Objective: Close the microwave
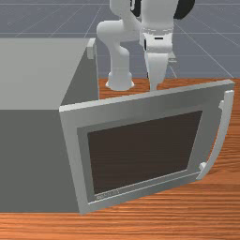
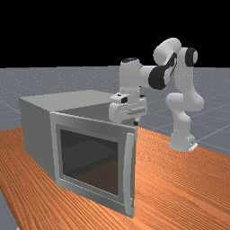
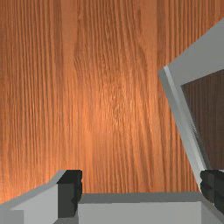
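Microwave (image 1: 30, 157) sits on the counter (image 1: 159, 215) at the front view's left. Its door (image 1: 69, 140) stands wide open, reaching toward the front view's right, with the dark window (image 1: 145, 152) facing the near side and the curved handle (image 1: 222, 136) along the free edge. My claw (image 1: 153, 86) points down at the far side of the door, just beside its top edge. Wrist view: the fingers (image 3: 70, 192) are spread well apart, nothing pinched; one is close to the door. Contact with the door: cannot tell.
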Available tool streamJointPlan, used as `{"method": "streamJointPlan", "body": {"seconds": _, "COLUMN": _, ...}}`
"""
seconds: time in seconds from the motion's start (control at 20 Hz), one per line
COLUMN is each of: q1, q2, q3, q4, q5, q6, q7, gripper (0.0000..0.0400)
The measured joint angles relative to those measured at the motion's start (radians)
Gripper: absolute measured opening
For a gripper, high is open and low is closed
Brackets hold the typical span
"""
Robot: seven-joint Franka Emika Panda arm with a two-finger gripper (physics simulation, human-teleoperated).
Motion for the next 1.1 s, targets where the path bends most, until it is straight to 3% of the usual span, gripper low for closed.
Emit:
{"method": "streamJointPlan", "body": {"seconds": 0.3, "q1": -0.007, "q2": -0.028, "q3": 0.003, "q4": 0.067, "q5": 0.032, "q6": -0.084, "q7": -0.019, "gripper": 0.04}}
{"method": "streamJointPlan", "body": {"seconds": 0.55, "q1": -0.002, "q2": -0.025, "q3": 0.016, "q4": 0.085, "q5": 0.065, "q6": -0.089, "q7": -0.007, "gripper": 0.04}}
{"method": "streamJointPlan", "body": {"seconds": 0.6, "q1": 0.017, "q2": -0.016, "q3": 0.014, "q4": 0.1, "q5": 0.024, "q6": -0.099, "q7": 0.072, "gripper": 0.04}}
{"method": "streamJointPlan", "body": {"seconds": 1.1, "q1": 0.036, "q2": 0.136, "q3": 0.023, "q4": 0.325, "q5": 0.012, "q6": -0.176, "q7": 0.052, "gripper": 0.04}}
